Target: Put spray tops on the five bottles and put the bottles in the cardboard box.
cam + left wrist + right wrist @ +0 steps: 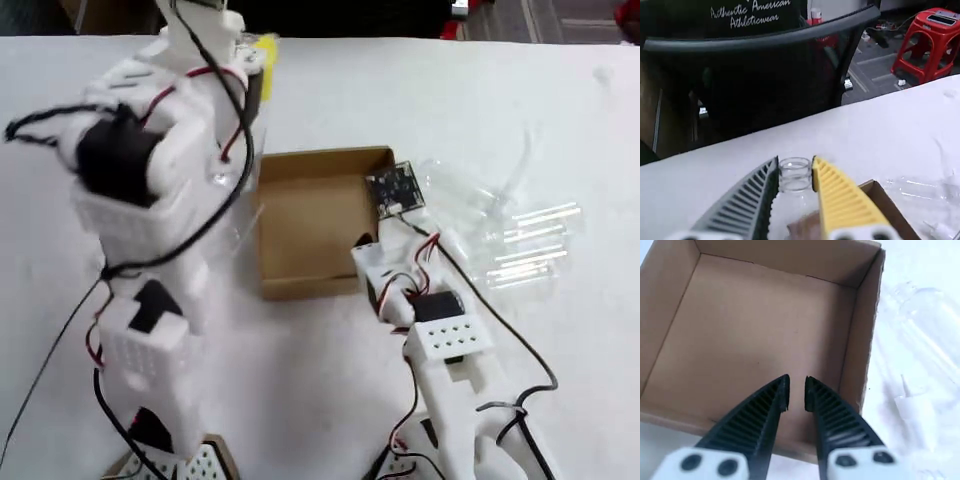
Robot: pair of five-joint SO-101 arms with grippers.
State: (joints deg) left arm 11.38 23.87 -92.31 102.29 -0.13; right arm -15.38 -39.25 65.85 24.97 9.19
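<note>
My left gripper is shut on the neck of a clear bottle, grey finger on one side, yellow on the other. The bottle's mouth is open, with no spray top on it. That arm stands raised at the left of the cardboard box. My right gripper hangs over the box's floor near one wall, black fingers a narrow gap apart and nothing between them. A white spray top lies on the table just outside the box. Several clear bottles lie right of the box.
The white table runs wide behind the box. A black chair and a red stool stand beyond the table's far edge. Cables trail along the right arm.
</note>
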